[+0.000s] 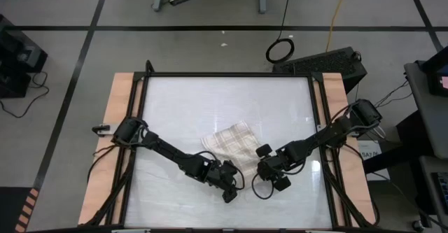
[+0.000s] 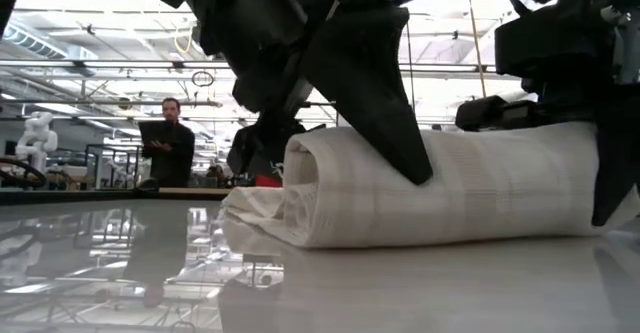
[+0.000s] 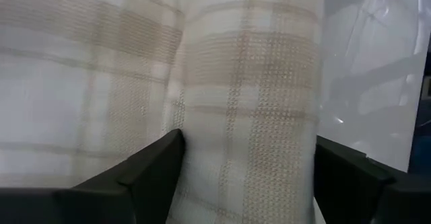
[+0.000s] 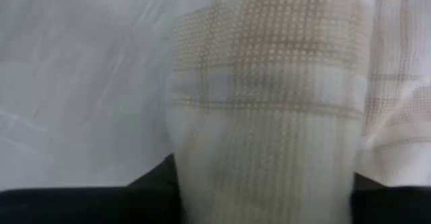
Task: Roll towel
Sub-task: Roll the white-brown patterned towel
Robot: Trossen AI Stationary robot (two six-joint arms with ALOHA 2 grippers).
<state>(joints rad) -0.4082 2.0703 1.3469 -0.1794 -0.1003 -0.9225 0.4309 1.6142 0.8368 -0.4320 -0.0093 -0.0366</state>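
Towel roll: nearest the low camera, the towel (image 2: 450, 198) lies on the glossy white worktop (image 2: 320, 283) as a thick roll of cream cloth with faint tan plaid, its spiral end facing the room side and a loose flap trailing beside it.
Left hand: the left hand (image 3: 246, 163) straddles the roll, one dark finger (image 3: 145, 167) against each flank, with plaid cloth filling the gap between them; the jaws stand wide around the roll.
Right hand: the right hand (image 4: 266, 183) sits over the other end of the roll, cloth bulging up between its dark fingers; jaws partly closed, and whether they actually pinch the cloth I cannot tell.
Hands from above: left hand (image 1: 227, 184) and right hand (image 1: 269, 171) meet at the near edge of the towel (image 1: 231, 143), just beside each other, arms angling in from the two sides.
Towel position: middle of the worktop (image 1: 210, 93), slightly toward the near side, the unrolled part spread at a tilt beyond the hands.
Worktop frame: dark rails with pale wooden boards (image 1: 115, 128) along both sides.
Room beyond: a person (image 2: 170, 138) in dark clothing stands far off behind the worktop, holding something flat.
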